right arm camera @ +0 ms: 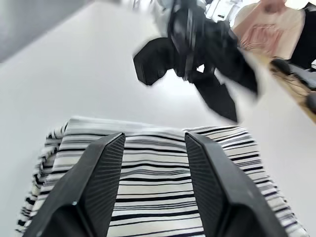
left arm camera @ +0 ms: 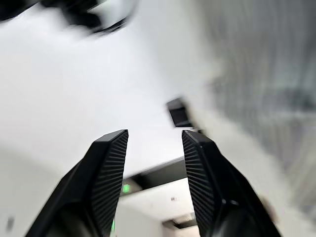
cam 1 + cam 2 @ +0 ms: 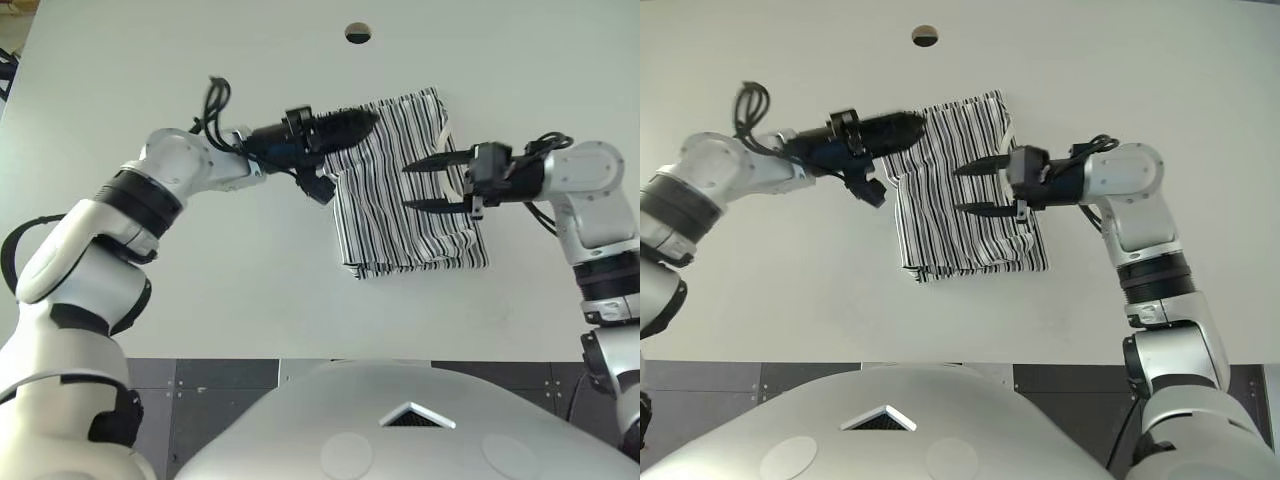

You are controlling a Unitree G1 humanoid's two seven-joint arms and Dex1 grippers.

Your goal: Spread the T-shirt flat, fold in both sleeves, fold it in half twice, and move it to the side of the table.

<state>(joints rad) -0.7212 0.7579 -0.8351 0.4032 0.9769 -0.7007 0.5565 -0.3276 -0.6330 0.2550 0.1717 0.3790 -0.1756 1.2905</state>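
The striped T-shirt (image 3: 385, 225) lies folded into a compact rectangle on the white table (image 3: 150, 300), a little right of the surface's middle and well in from every edge. The left gripper (image 3: 368, 120) comes in from the left and its tip sits over the shirt's far-left corner. Its fingers (image 2: 109, 163) stand apart with nothing between them, but I cannot tell if they touch the cloth. The right gripper (image 3: 408, 187) reaches in from the right side, over the shirt's right half. It is empty too, with fingers spread wide, one above the other. A small round hole (image 3: 357, 33) shows in the surface beyond the shirt, toward the far edge.
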